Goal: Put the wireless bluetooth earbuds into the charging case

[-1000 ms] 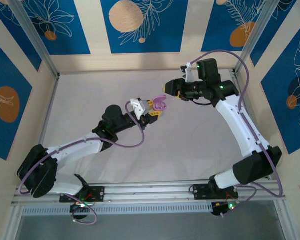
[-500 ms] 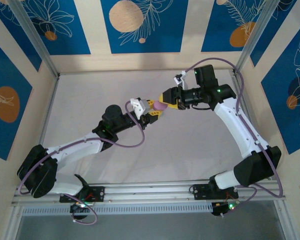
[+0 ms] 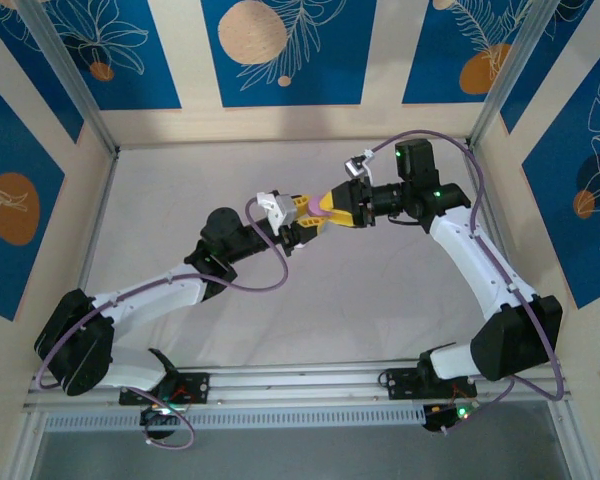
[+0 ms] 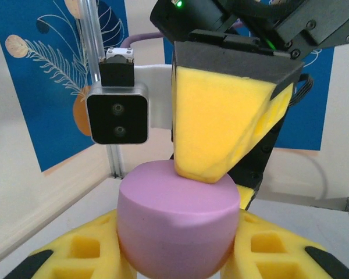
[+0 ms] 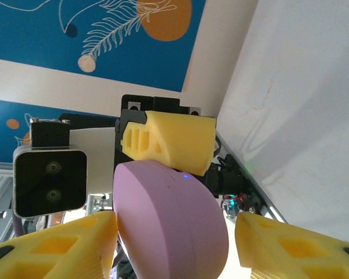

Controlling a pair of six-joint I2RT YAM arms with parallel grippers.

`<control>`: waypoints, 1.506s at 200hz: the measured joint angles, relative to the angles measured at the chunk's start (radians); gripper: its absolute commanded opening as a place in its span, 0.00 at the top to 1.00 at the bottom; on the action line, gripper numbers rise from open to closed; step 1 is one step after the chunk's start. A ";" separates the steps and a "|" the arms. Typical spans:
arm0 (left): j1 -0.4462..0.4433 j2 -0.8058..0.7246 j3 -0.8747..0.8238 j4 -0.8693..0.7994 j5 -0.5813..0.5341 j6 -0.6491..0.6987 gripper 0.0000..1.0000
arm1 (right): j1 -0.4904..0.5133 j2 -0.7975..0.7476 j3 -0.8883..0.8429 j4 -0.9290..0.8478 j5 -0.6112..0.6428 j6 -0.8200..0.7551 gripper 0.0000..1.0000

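Left wrist view: lilac oval plastic charging case (image 4: 174,215) clamped
Left claw (image 4: 177,258) grips it tight; right claw (image 5: 177,244) straddles it, part-open

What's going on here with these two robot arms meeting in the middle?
The left gripper is holding a small purple case up above the table, pinched between its yellow fingers. The right gripper has its open jaws either side of the same case, with one yellow finger touching its top. The case looks closed.
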 measured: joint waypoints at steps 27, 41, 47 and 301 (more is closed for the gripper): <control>0.000 0.003 0.008 -0.001 0.015 -0.011 0.67 | -0.016 0.000 -0.028 0.078 -0.045 0.054 0.52; 0.000 0.008 0.010 -0.003 0.024 -0.017 0.66 | -0.019 0.000 -0.037 0.105 -0.063 0.077 0.59; 0.000 0.010 0.011 -0.003 0.027 -0.018 0.65 | -0.020 0.000 -0.040 0.116 -0.067 0.087 0.63; 0.006 -0.205 -0.081 -0.323 -0.498 -0.032 0.01 | 0.066 0.366 -0.333 0.240 0.528 0.029 0.77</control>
